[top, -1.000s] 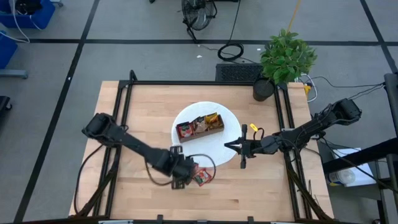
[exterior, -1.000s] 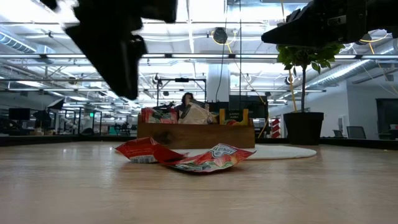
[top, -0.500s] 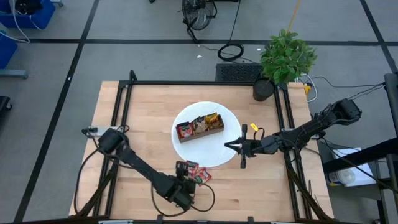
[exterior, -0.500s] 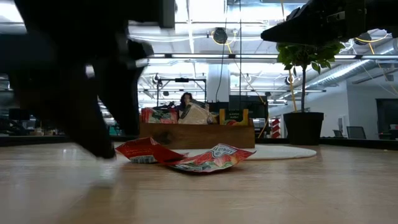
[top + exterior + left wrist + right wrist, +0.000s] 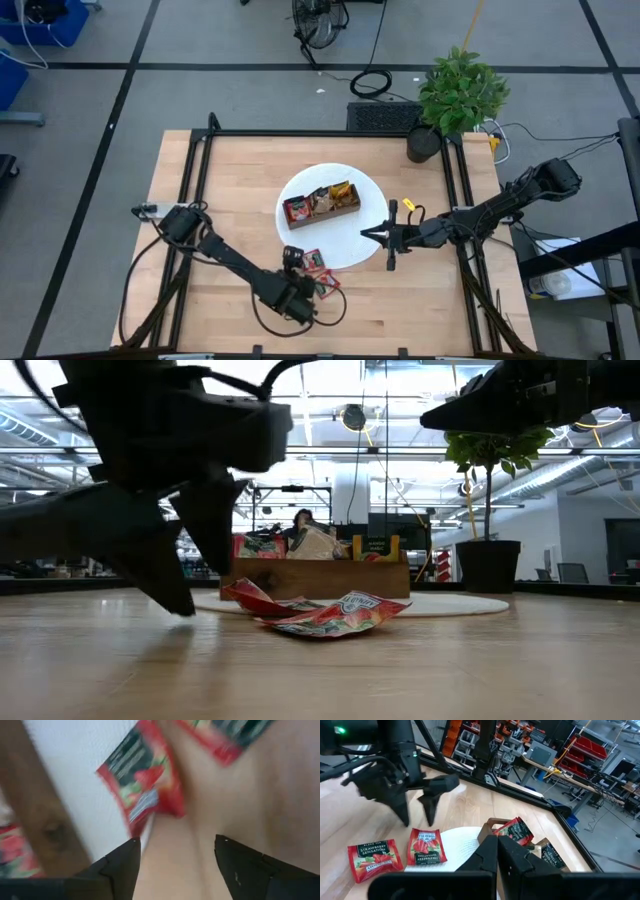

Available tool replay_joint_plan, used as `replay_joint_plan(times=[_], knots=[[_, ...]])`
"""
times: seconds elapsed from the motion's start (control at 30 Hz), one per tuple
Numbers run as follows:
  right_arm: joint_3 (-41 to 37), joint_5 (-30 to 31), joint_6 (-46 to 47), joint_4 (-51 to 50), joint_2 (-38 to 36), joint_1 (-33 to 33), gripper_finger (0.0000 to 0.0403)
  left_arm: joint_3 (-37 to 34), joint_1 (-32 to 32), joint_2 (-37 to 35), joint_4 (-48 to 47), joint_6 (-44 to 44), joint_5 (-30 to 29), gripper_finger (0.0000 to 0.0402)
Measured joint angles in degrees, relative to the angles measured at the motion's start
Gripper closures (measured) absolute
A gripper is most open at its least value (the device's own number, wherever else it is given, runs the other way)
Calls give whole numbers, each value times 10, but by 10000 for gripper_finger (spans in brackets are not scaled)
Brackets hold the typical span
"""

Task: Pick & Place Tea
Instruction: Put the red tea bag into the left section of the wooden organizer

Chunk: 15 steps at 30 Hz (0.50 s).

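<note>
Left gripper [image 5: 291, 262] shifted toward red sachets [image 5: 320, 270], fingers spread, holding nothing, right gripper [image 5: 366, 234] clenched, sachet labels blurred in the left wrist view.

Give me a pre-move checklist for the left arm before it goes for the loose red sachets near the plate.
1. Left gripper open: ok, fingers spread, nothing between them.
2. Targets visible: ok, two red sachets, one on the bare table, one half on the white plate.
3. Sachets apart, not stacked: ok in the right wrist view; the low view makes them look overlapped.
4. Gripper lined up over one sachet: cannot tell.
5. Right gripper clear of the path: ok, shut, held over the plate's right edge.
6. Room in the wooden tray: cannot tell.
</note>
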Motion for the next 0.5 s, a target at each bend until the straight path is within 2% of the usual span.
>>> replay_joint_plan(times=[0.23, 0.37, 0.5], knots=[[0, 0, 0, 0, 0, 0, 403, 0, 2, -1, -45, 80, -81, 157], [0, 0, 0, 0, 0, 0, 403, 0, 13, -1, -24, 126, -89, 158], [0, 0, 0, 0, 0, 0, 403, 0, 26, -1, -20, 133, -83, 158]])
